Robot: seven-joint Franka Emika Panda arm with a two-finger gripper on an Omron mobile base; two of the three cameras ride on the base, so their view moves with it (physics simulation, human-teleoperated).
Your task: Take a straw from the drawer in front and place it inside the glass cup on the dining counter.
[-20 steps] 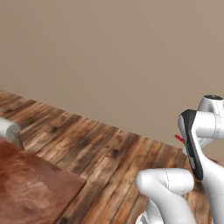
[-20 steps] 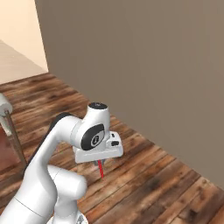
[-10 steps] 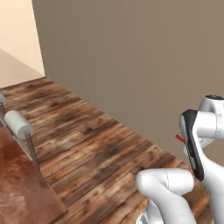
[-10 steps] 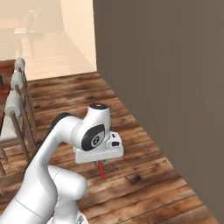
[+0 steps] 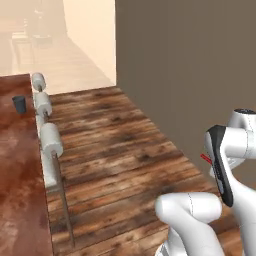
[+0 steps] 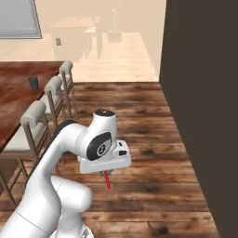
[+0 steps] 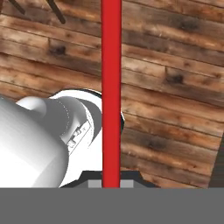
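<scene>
Carrying the straw [image 6: 108,179] clamped in our shut pincer [image 6: 105,174], we judge we must next reach the glass cup [image 5: 19,104] on the table [image 5: 15,165].

Glossy dark reddish-brown wood-grain dining counter [image 6: 18,90] along left of scene. Small dark grey tapered glass cup [image 5: 19,104] stands upright on top, far end; same cup [image 6: 33,82] from right base view. Nothing else made out on top, though near end poorly seen. Dark plank wood floor [image 5: 115,150] beside counter; row of light-cushioned chairs [image 6: 39,122] stands on it, tucked against counter edge.
</scene>
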